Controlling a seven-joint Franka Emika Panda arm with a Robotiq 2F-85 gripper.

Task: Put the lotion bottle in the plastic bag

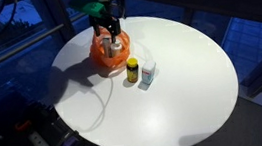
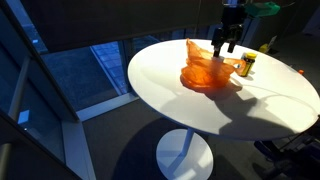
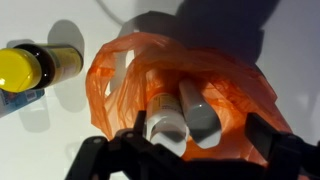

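Observation:
An orange plastic bag (image 3: 110, 80) lies on the round white table, seen in both exterior views (image 1: 102, 59) (image 2: 205, 72). Inside it, in the wrist view, a white lotion bottle (image 3: 165, 118) with a printed label lies next to a grey tube (image 3: 200, 112). My gripper (image 3: 195, 140) hangs just over the bag's mouth with its fingers spread wide, one on either side of the two items, touching neither. It shows above the bag in both exterior views (image 1: 113, 37) (image 2: 222, 45).
A dark bottle with a yellow cap (image 1: 132, 70) (image 2: 247, 65) (image 3: 30, 68) stands beside the bag, with a small white and blue item (image 1: 148, 76) (image 3: 20, 98) next to it. The table (image 1: 193, 85) has a round edge; glass walls surround it.

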